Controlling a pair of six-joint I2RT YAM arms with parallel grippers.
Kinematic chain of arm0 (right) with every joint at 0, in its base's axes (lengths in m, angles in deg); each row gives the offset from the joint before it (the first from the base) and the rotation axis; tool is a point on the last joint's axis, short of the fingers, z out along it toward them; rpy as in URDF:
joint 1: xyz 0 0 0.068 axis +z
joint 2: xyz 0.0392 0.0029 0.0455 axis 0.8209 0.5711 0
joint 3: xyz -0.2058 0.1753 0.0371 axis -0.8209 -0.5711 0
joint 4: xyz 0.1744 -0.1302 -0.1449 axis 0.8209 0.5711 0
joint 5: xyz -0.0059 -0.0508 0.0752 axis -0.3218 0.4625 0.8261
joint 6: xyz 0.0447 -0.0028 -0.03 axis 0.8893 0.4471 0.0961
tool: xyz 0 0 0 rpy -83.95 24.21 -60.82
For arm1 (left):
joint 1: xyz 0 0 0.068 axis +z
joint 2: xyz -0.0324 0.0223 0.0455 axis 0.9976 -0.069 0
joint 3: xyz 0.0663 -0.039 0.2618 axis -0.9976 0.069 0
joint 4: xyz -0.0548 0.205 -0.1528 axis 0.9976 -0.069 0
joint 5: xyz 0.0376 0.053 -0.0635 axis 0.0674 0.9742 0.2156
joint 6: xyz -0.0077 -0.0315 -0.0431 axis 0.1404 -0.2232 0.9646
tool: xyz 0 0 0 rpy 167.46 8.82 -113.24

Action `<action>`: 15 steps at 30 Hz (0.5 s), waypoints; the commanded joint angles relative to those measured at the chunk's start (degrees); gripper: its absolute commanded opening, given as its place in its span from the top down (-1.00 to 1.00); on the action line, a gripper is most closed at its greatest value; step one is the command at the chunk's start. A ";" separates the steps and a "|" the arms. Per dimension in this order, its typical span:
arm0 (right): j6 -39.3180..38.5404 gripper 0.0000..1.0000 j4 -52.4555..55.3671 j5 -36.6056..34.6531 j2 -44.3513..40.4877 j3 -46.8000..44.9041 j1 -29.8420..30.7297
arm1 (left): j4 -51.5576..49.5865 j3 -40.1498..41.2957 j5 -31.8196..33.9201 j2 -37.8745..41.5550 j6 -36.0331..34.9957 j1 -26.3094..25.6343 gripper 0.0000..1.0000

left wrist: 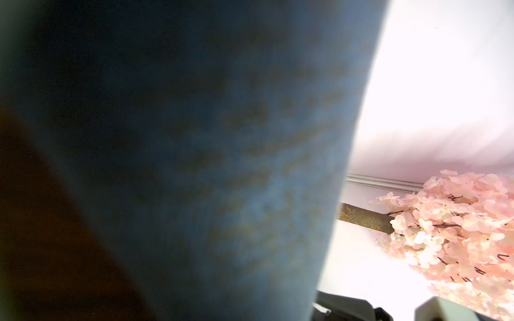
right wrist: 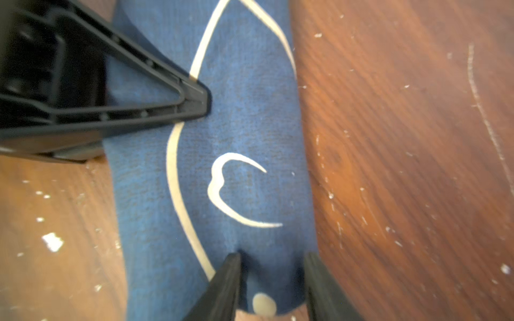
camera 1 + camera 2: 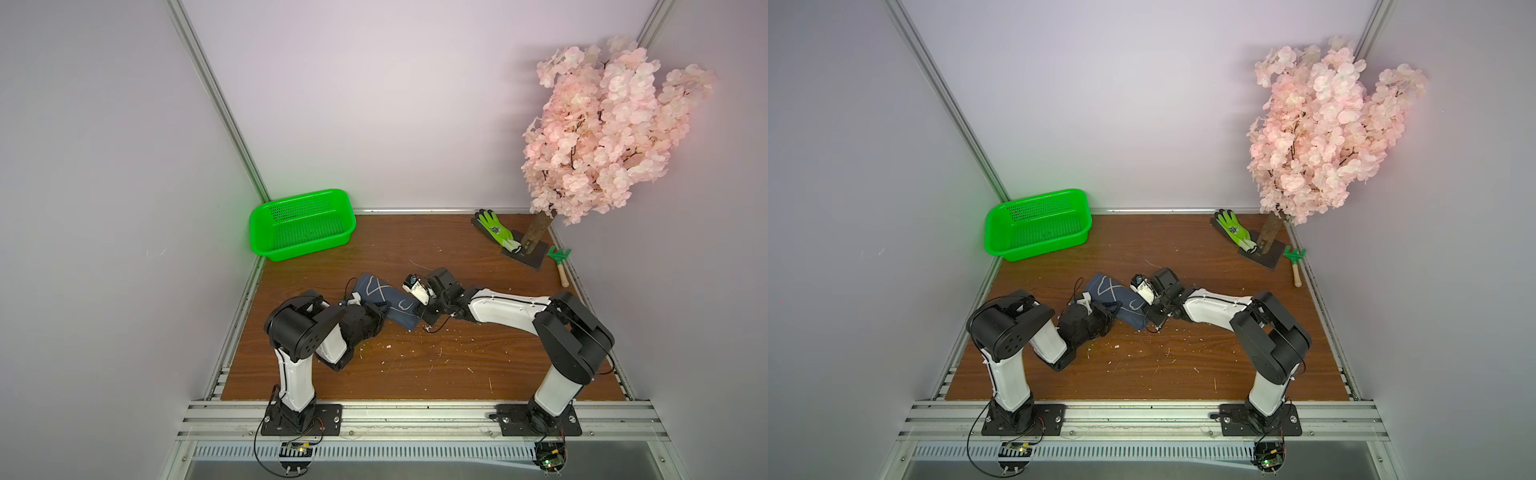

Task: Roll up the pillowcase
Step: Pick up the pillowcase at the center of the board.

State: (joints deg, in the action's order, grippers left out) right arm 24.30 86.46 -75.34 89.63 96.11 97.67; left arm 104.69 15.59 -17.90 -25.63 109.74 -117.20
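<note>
We are looking down on a wooden table (image 3: 415, 370). Near its centre the pillowcase (image 3: 386, 297) is lying as a compact blue roll, running from 10 to 4 o'clock. The left gripper (image 2: 204, 102) is touching its 8 o'clock side; we cannot tell whether the jaws are closed. The right gripper (image 2: 272, 257) is straddling its 4 o'clock end, jaws spread. Farther back, a green basket (image 3: 307, 248) is sitting at 10 o'clock, and a glove (image 3: 496, 230) and pink tree (image 3: 602, 137) at 2 o'clock.

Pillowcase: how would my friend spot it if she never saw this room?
Find the brown wooden table, then look near its middle. The pillowcase is the rolled dark-blue cloth with white lines, unlike the bright green glove by the pink tree.
</note>
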 commanded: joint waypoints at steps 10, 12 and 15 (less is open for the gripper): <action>0.74 -0.26 3.30 -0.97 -17.16 3.40 -7.91 | -26.29 -11.60 0.18 17.91 -7.34 5.45 0.89; 0.78 -0.27 3.40 -0.90 -18.31 3.61 -9.22 | -29.81 -14.84 -1.06 19.63 -8.90 7.08 0.89; 1.03 -0.29 3.30 -0.69 -19.44 4.06 -10.63 | -37.12 -21.38 -1.97 22.58 -12.33 10.52 0.89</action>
State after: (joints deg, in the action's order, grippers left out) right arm 24.81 89.13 -75.63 71.82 98.30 87.90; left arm 75.53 -1.00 -19.27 -5.44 101.98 -109.77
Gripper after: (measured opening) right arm 0.645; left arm 0.092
